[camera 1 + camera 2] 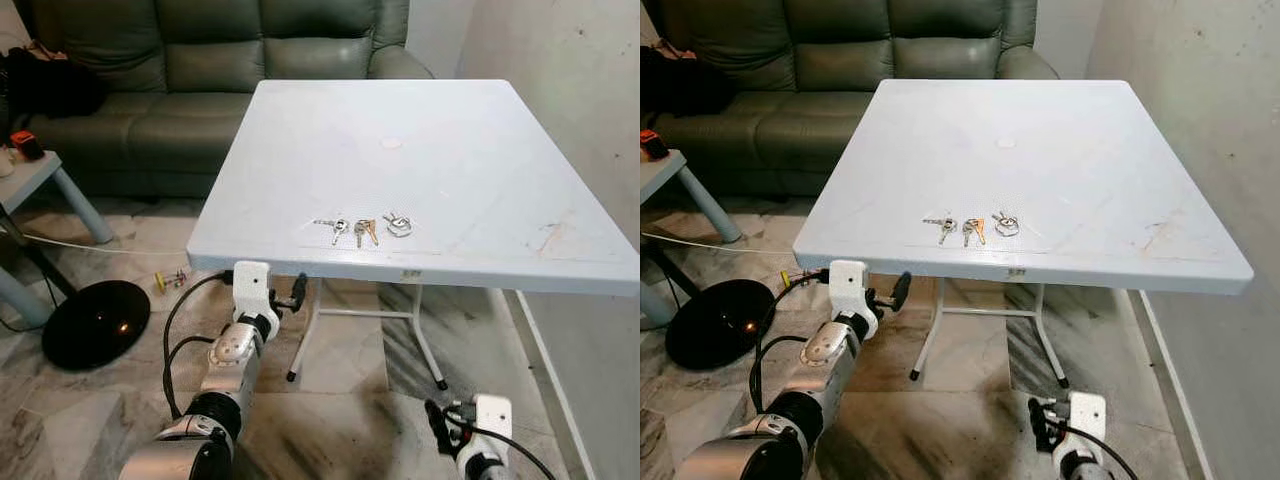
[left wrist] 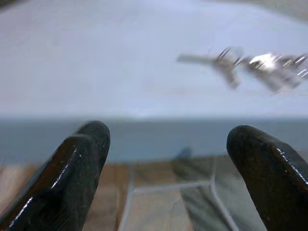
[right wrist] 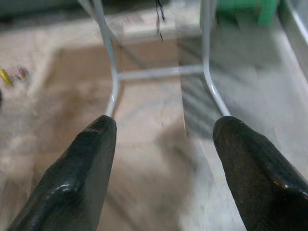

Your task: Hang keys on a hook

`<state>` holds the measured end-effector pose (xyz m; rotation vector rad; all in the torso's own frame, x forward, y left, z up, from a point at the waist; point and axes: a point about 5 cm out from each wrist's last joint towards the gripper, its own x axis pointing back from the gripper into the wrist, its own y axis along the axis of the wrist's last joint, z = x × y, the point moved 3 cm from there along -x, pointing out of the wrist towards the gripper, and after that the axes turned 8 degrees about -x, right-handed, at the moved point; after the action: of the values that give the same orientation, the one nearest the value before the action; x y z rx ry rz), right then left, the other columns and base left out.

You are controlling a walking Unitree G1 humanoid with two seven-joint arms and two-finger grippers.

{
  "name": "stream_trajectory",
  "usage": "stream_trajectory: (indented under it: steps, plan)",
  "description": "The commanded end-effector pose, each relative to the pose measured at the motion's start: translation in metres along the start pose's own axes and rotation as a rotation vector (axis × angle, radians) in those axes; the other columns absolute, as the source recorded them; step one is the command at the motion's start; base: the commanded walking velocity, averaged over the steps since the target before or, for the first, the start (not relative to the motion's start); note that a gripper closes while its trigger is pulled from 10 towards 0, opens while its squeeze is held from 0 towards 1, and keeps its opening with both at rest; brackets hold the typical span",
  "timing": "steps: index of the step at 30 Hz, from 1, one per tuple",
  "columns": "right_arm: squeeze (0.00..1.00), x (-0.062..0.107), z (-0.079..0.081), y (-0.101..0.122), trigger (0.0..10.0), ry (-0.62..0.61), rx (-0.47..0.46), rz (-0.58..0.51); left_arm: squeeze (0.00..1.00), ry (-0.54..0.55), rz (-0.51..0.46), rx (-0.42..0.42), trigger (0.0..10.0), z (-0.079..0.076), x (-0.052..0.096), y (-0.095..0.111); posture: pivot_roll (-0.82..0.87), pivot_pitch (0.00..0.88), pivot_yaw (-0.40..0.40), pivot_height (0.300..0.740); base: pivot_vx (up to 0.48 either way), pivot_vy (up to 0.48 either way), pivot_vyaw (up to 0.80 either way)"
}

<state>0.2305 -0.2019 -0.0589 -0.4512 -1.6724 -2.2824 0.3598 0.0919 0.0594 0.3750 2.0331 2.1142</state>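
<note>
A bunch of silver and brass keys (image 1: 362,230) lies flat near the front edge of the white table (image 1: 450,150). My left gripper (image 1: 264,281) is held just below and in front of that edge, left of the keys, and is open with nothing in it. In the left wrist view the keys (image 2: 260,67) appear blurred on the tabletop beyond the spread fingers (image 2: 79,163). Low on the right, but well above the floor, my right gripper (image 3: 163,130) is open and empty, facing the table's white legs (image 3: 113,82).
A green sofa (image 1: 200,70) stands behind the table. A small side table (image 1: 40,170) and a black round base (image 1: 97,322) are on the left, with cables across the marble floor. A wall (image 1: 590,100) runs along the table's right side.
</note>
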Motion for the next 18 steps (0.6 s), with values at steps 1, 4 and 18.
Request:
stream_trajectory:
  steps: [1, 4, 18]
  plan:
    - [0.00, -0.002, 0.007, 0.016, 10.0, 0.045, 0.005, -0.098, 0.00, -0.044, -0.079, -0.024, 10.0, -0.005, 0.000, 0.011, 0.10, 0.036, 0.010, 0.740, 0.000, 0.000, 0.00]
    - [0.00, -0.004, 0.015, 0.033, 10.0, 0.093, 0.017, -0.191, 0.00, -0.069, -0.115, -0.053, 10.0, -0.009, 0.003, 0.015, 0.09, 0.035, 0.010, 0.740, 0.000, 0.000, 0.00]
    - [0.00, -0.005, 0.059, 0.101, 10.0, 0.226, 0.017, -0.469, 0.00, -0.083, -0.242, -0.053, 10.0, -0.020, -0.006, 0.056, 0.09, 0.031, 0.002, 0.740, 0.000, 0.000, 0.00]
